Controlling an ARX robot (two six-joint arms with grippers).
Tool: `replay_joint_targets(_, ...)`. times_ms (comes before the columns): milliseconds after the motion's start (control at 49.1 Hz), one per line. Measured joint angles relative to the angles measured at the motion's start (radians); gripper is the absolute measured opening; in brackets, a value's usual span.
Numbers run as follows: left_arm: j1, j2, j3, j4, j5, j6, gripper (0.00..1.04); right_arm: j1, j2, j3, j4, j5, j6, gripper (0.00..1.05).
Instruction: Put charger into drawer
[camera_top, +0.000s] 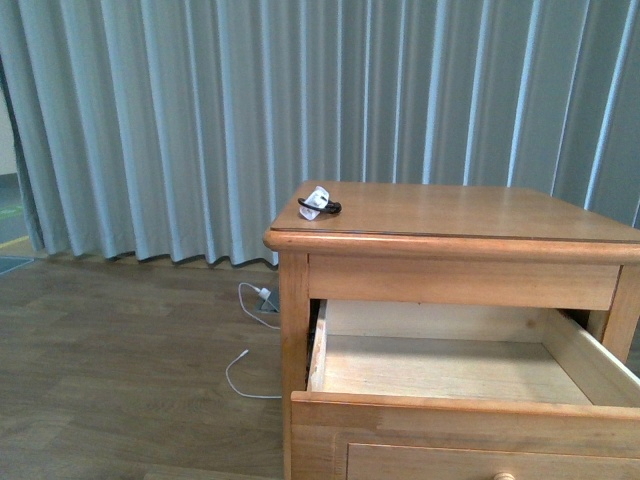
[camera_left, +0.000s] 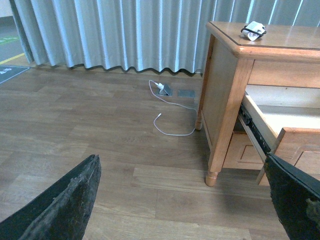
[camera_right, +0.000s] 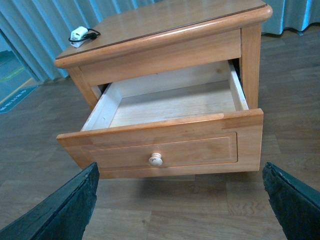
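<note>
Front view: one nightstand, one charger and one drawer. The charger is a white block with a black cord, and it lies on the nightstand top at the far left corner. The drawer is pulled out toward the camera and its inside is pale. There is also one thin white cable on the wooden floor, left of the nightstand, and a grey curtain runs across the back.

Left wrist view: the left gripper has two dark fingers spread wide, with only floor between them. This view sees the nightstand's left side and the drawer's side with its dark slide rail. The cable runs to a plug by a floor socket near the curtain, and the socket shows in the front view too.

Right wrist view: the right gripper also has two fingers spread wide, holding nothing, in front of the drawer front. This view alone shows the full panel front and its one round knob; in the front view only the top of the knob shows, at the picture's lower edge. The whole drawer floor shows here. The charger sits at the far left corner of the top, well apart from both grippers.

The grippers show only in the wrist views. The cable shows in the front and left wrist views.
</note>
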Motion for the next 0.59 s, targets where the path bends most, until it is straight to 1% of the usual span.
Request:
replay_joint_targets(367,0.000,0.000,0.000,0.000,0.000,0.000,0.99,0.001,-0.002,-0.001,0.004,0.010,-0.006,0.96)
replay_joint_targets(428,0.000,0.000,0.000,0.000,0.000,0.000,0.99,0.064,-0.039,-0.040,0.094,0.160,-0.066,0.87)
replay_joint_targets(448,0.000,0.000,0.000,0.000,0.000,0.000,0.99,0.103,-0.054,-0.055,0.120,0.211,-0.096,0.83)
replay_joint_targets(469,0.000,0.000,0.000,0.000,-0.001,0.000,0.99,0.125,-0.061,-0.061,0.128,0.252,-0.116,0.80)
replay_joint_targets(509,0.000,0.000,0.000,0.000,0.000,0.000,0.99,0.171,-0.080,-0.069,0.140,0.299,-0.149,0.75)
replay_joint_targets(550,0.000,0.000,0.000,0.000,0.001,0.000,0.99,0.185,-0.082,-0.071,0.143,0.303,-0.169,0.80)
replay_joint_targets(591,0.000,0.000,0.000,0.000,0.001,0.000,0.99,0.193,-0.082,-0.073,0.144,0.313,-0.183,0.88)
